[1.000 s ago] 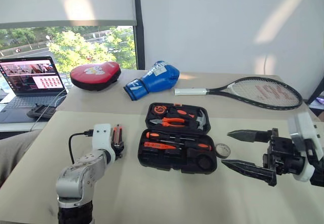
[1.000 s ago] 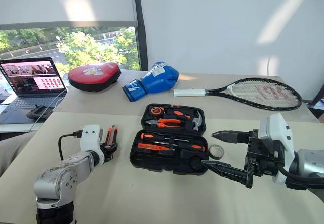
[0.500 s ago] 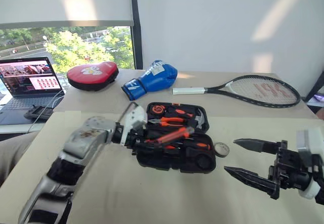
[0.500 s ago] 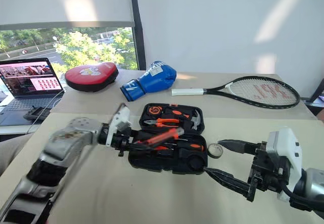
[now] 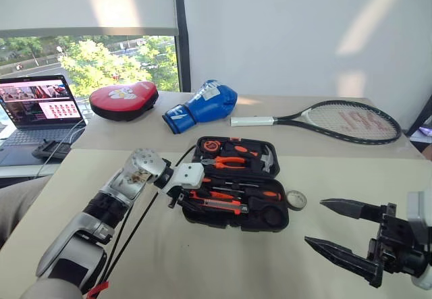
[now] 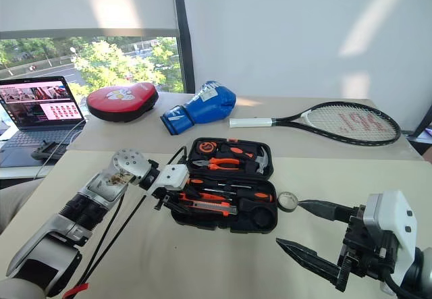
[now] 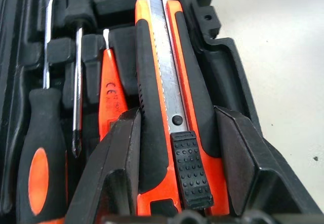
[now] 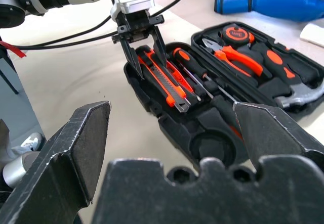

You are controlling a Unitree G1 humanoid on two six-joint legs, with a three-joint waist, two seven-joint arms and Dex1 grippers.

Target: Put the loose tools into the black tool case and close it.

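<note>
Black tool case (image 5: pixel 266 218) open flat on table, orange-black utility knife (image 7: pixel 167 107) held in left gripper over front tray, two black-and-orange screwdrivers (image 7: pixel 43 148) alongside, slim orange screwdriver (image 7: pixel 111 95) between, small tape roll (image 5: pixel 295 200) loose just beside case.

Your left arm (image 5: pixel 101 208) is silver-grey metal with black segments, a white camera block just behind the left gripper (image 8: pixel 144 37). Black cables run along it, one with a red tag. Your right gripper (image 5: pixel 341 235) has two black, tapered, serrated fingers on a black screwed bracket, white housing behind.
</note>
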